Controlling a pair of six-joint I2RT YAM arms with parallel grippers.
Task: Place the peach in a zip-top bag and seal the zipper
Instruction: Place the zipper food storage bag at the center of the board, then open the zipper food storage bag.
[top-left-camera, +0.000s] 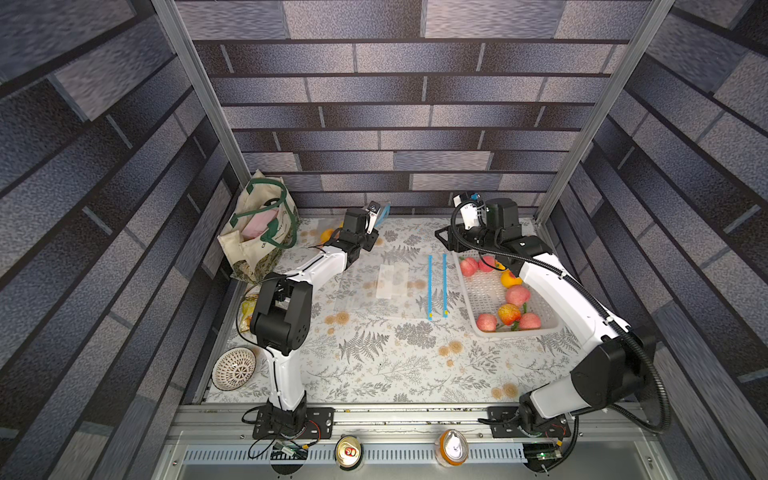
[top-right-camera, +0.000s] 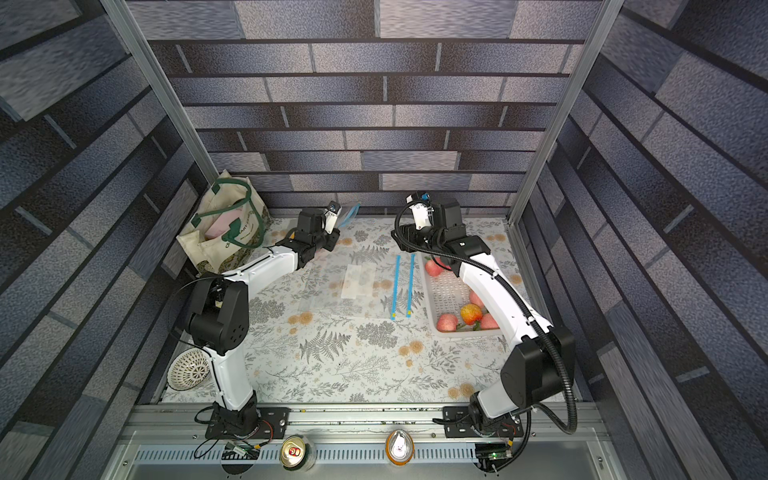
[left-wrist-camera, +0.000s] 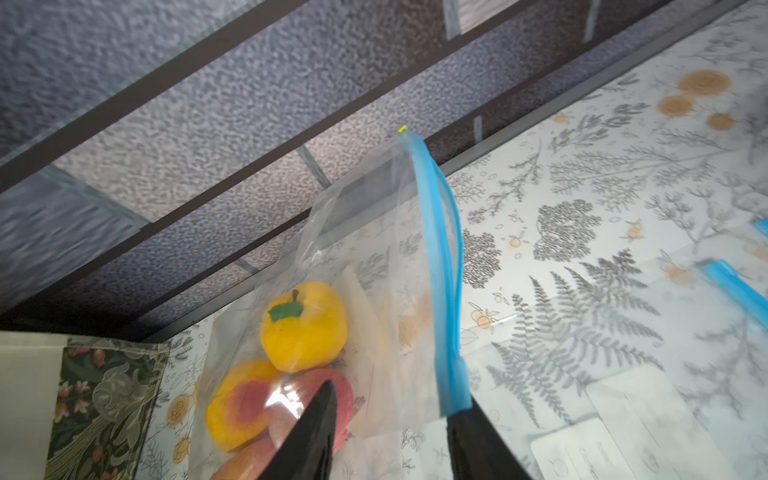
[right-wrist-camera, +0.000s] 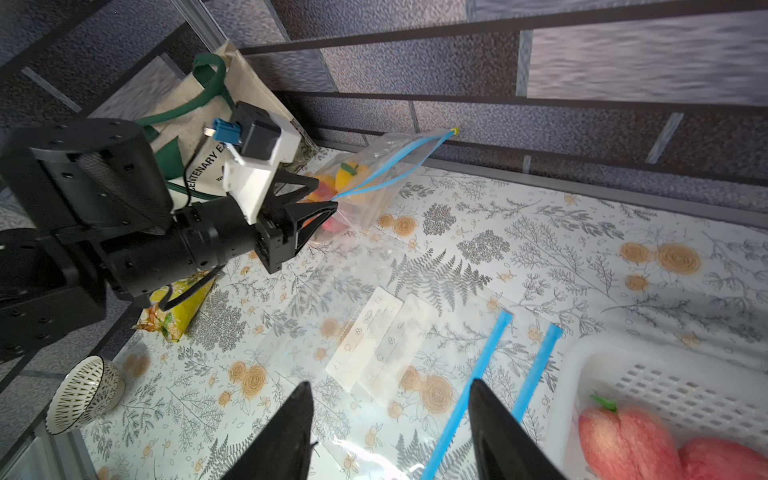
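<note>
1 bag, unzipped, w/ fruit.

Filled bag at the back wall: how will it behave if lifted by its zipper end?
Likely floppy: the filled bag is thin film sagging around the fruit. Probably bottom-heavy, so may swing. Its blue zipper gapes, so fruit could spill.

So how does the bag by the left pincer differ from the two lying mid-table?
The filled bag holds fruit and sits bulged, propped up; the empty bags lie flat. The filled bag's blue zipper bows apart; the empty bags' zippers run straight. All are clear zip-top bags with blue zippers.
</note>
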